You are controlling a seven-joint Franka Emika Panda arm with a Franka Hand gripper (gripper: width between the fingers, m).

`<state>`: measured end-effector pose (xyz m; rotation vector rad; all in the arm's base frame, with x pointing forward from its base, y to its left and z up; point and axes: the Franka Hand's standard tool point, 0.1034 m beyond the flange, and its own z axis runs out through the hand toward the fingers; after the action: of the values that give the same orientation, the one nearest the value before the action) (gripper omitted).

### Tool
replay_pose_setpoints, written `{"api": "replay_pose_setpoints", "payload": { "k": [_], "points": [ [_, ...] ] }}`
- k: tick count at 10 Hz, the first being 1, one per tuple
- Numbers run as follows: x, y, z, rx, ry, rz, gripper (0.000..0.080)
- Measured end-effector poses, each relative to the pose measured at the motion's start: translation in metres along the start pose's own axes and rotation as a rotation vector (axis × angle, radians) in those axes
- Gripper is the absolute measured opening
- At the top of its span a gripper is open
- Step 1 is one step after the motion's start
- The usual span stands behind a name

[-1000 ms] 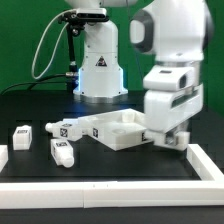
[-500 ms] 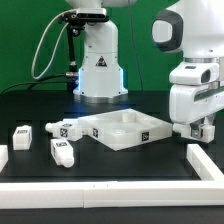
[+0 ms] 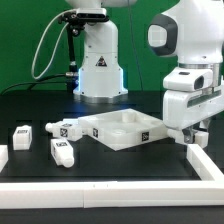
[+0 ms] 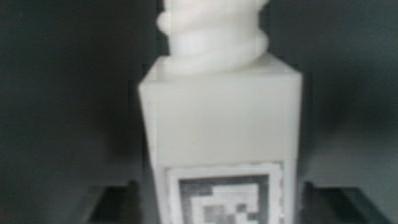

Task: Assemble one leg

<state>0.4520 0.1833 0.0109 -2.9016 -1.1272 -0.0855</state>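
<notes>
In the wrist view a white leg (image 4: 217, 120) with a black-and-white tag and a threaded end fills the frame, between my dark, open fingers (image 4: 103, 200). In the exterior view my gripper (image 3: 191, 132) is at the right, just off the right corner of the square white panel (image 3: 125, 128), low over the black table. It is opening around the leg (image 3: 198, 134), of which little shows there. Three more legs lie at the left: one (image 3: 22, 132), a second (image 3: 62, 152) and a third (image 3: 62, 127) next to the panel.
A white raised border (image 3: 100, 190) runs along the table's front and up the right side (image 3: 206, 160), close to my gripper. The arm's white base (image 3: 100, 65) with cables stands behind the panel.
My gripper has moved from over the panel's right corner to the exterior view's right. The panel and the three loose legs have not moved.
</notes>
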Motion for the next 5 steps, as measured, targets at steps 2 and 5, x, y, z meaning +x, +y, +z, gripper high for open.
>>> {"api": "replay_pose_setpoints", "payload": {
  "k": [2, 5],
  "points": [
    [0.0, 0.001, -0.001, -0.001, 0.001, 0.001, 0.0631],
    [-0.01, 0.043, -0.061, -0.019, -0.044, -0.052, 0.0648]
  ]
}}
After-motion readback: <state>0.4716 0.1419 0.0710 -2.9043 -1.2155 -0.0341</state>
